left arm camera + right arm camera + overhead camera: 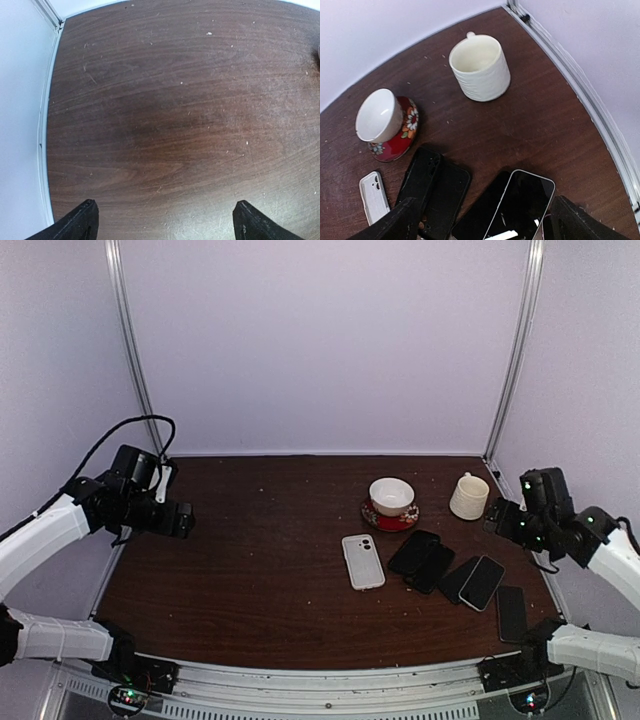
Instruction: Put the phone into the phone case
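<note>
Wide-apart jaws over wood tbl

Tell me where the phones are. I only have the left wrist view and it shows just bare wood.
Observer: They are all on the right half of the table. A cluster of dark phone-shaped pieces lies in front of the right arm.
Operator: Is any of them clearly a phone?
Observer: Yes, a silver-edged phone lies glossy screen up under the open right gripper.
Operator: And is there a case?
Observer: A white piece with a camera cutout lies leftmost, apart from the dark ones. I cannot tell whether it is a case or a phone.
</note>
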Robot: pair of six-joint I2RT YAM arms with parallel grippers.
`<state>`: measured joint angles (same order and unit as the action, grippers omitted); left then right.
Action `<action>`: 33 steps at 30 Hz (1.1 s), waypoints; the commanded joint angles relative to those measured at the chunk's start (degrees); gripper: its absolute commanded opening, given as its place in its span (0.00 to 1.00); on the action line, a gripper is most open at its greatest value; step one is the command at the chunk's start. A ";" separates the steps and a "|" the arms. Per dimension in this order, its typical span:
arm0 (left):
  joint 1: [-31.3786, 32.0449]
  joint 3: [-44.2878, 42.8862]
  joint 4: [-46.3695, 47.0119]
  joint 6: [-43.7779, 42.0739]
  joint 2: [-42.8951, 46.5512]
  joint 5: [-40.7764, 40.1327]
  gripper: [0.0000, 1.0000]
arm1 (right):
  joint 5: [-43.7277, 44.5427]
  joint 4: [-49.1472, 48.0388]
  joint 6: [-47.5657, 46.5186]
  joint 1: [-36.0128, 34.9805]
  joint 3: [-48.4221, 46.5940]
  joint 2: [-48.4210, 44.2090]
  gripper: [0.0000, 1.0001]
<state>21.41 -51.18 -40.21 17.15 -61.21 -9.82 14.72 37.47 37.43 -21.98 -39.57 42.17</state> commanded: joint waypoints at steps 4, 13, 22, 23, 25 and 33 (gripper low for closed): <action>-0.40 -1.05 2.41 0.08 -2.02 1.17 0.98 | -0.64 19.62 8.79 0.31 -9.70 23.34 0.97; -0.41 -1.65 0.76 0.09 -2.66 3.93 0.97 | -12.12 10.14 13.04 4.83 -1.70 31.88 1.00; -0.40 -1.64 0.77 -0.17 -2.53 4.73 0.98 | -19.30 5.33 11.14 6.33 -0.76 38.39 0.93; -0.47 -1.64 0.82 -0.18 -2.55 4.66 0.97 | -18.86 5.99 10.61 6.31 -1.44 39.32 0.93; -0.40 -1.67 0.75 -0.23 -2.34 4.57 0.98 | -17.83 6.94 9.76 6.20 -2.38 40.44 0.91; -0.48 -1.64 0.66 -0.36 -2.21 4.51 0.98 | -18.68 5.67 8.93 5.37 -2.97 44.55 0.94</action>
<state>21.41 -51.44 -40.40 17.08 -64.27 -5.87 -2.98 44.34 47.72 -16.05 -43.64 83.00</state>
